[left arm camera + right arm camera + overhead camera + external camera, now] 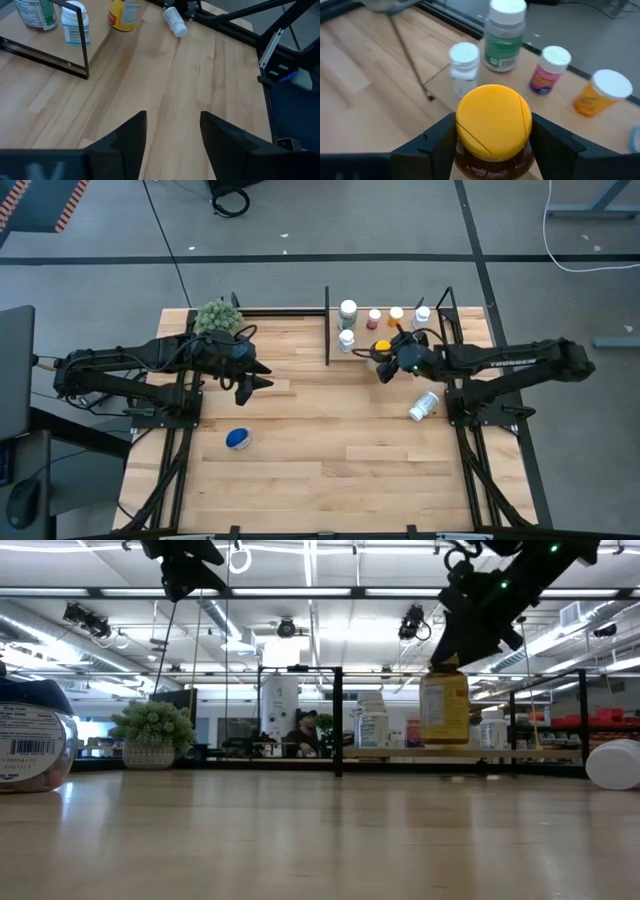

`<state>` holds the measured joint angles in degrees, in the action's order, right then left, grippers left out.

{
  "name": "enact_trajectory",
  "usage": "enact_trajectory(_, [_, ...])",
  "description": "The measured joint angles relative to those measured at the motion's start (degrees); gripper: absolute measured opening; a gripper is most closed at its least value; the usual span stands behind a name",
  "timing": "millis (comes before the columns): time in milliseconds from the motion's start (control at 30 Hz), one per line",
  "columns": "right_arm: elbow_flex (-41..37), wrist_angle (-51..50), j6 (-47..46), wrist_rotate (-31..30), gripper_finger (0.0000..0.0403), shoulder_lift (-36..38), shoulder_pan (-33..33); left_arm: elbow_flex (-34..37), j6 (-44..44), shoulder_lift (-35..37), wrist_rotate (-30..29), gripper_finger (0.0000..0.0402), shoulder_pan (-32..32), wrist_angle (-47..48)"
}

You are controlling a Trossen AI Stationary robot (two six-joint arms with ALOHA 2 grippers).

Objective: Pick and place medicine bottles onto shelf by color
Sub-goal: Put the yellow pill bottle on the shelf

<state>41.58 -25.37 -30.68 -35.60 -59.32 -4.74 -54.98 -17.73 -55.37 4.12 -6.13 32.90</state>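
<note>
My right gripper [385, 362] is shut on the wide amber bottle with the yellow lid [493, 120], at the shelf's near edge [390, 352]. In the low view the bottle [445, 705] stands upright at the shelf board [500, 751]. Several white-capped bottles stand on the shelf: green [504, 42], small white [463, 67], pink [547, 72], orange [597, 95]. One white bottle [424, 405] lies on its side on the table. The blue-lidded bottle [238, 439] sits on the table near the left. My left gripper [172, 135] is open and empty above the table's left middle [250, 377]. My right gripper pinches the amber bottle at its yellow lid [465, 125], one finger [437, 137] on each side. The fingers come from above, slanting down. The bottle is upright below the fingers; whether its base touches the shelf board, I cannot tell.
A green fuzzy plant ball in a pot [217, 317] stands at the far left of the table. The shelf's black posts [327, 328] rise at its corners. Bare planks lie between the two arms and along the near edge.
</note>
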Motion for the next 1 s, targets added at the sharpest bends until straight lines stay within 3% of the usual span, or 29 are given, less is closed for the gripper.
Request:
enact_trajectory(267, [0.0, 4.3, 1.0, 0.3, 0.0227, -2.0, -6.9, 0.0, -1.4, 0.0, 0.1, 0.0187, 0.0, 0.0])
enact_trajectory(467, [0.2, 7.6, 4.1, 6.7, 0.0232, -4.9, -11.8, 0.0, -2.4, 0.0, 0.1, 0.0188, 0.0, 0.0])
enact_trajectory(1000, [0.1, 11.8, 7.2, 8.2, 0.0239, -6.5, -17.9, 0.0, -2.7, 0.0, 0.6, 0.0181, 0.0, 0.0])
